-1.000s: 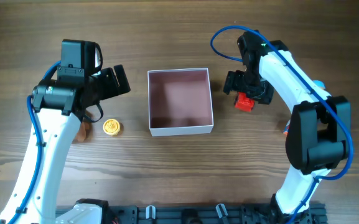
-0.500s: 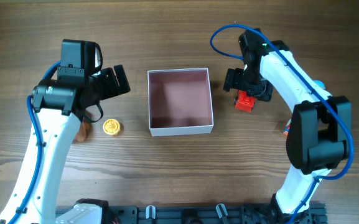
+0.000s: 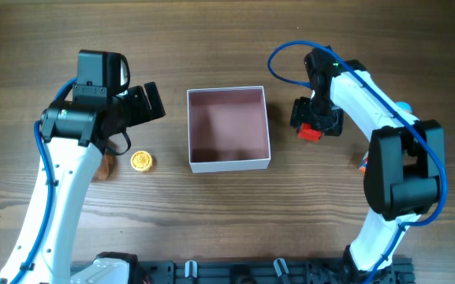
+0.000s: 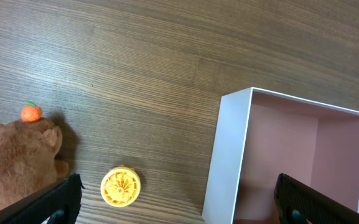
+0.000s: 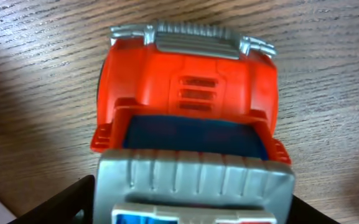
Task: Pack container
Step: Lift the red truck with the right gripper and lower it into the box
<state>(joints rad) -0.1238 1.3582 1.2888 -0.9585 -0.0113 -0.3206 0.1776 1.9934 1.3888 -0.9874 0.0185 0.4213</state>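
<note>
The container (image 3: pixel 228 164), a square shallow box with white walls and a dusty pink inside, stands empty at the table's middle; its left wall shows in the left wrist view (image 4: pixel 226 162). A red toy truck (image 3: pixel 310 132) lies on the wood just right of it. My right gripper (image 3: pixel 315 118) is open and low over the truck. In the right wrist view the truck (image 5: pixel 188 93) fills the gap between the fingers (image 5: pixel 191 208). My left gripper (image 3: pixel 144 102) is open and empty, left of the container (image 4: pixel 178 202).
A yellow disc-shaped toy (image 3: pixel 140 161) (image 4: pixel 121 186) lies left of the container. A brown plush bear (image 3: pixel 105 166) (image 4: pixel 14 162) with an orange bit on its head lies beside it. A blue thing (image 3: pixel 403 105) and an orange thing (image 3: pixel 363 164) peek out by the right arm.
My right gripper has shifted slightly right and come down closer around the red truck. The left arm, the container and the other toys have not moved.
</note>
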